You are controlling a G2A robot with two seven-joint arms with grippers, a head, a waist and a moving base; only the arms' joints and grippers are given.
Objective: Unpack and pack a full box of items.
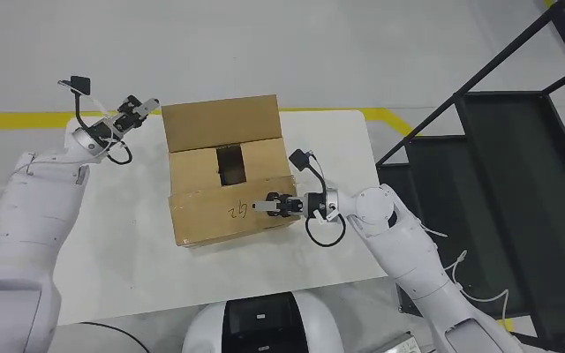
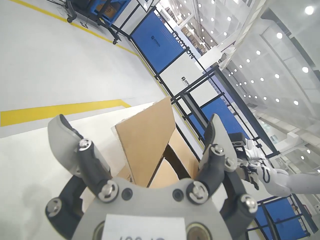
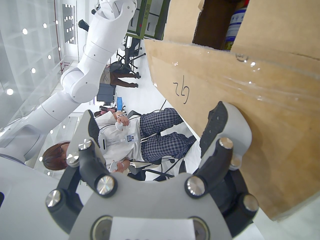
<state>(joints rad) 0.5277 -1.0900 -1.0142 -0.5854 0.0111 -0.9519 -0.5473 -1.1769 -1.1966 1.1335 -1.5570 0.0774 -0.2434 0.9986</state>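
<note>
- Centrally on the white table (image 1: 115,256) stands the cardboard box (image 1: 199,168), mouth facing up, its long axis running left to right across the table with a slight skew.
- The far flap (image 1: 221,119) stands raised on the side away from the robot. The near flap (image 1: 221,221) is folded out toward the robot and carries a handwritten mark (image 1: 237,210).
- The 2 side flaps lie folded inward, with a dark gap (image 1: 231,165) between them. Through that gap the right wrist view shows a labelled container (image 3: 235,23) inside.
- The right gripper (image 1: 263,206) (image 3: 153,111) is at the near flap, pointing toward the robot's left, its jaws spread. 1 finger (image 3: 225,126) lies against the flap's face and the other is off the cardboard.
- The left gripper (image 1: 146,108) (image 2: 137,118) hovers just beside the box's far-left corner, jaws spread and holding nothing.
- A yellow floor line (image 1: 35,117) runs beyond the table.
</note>
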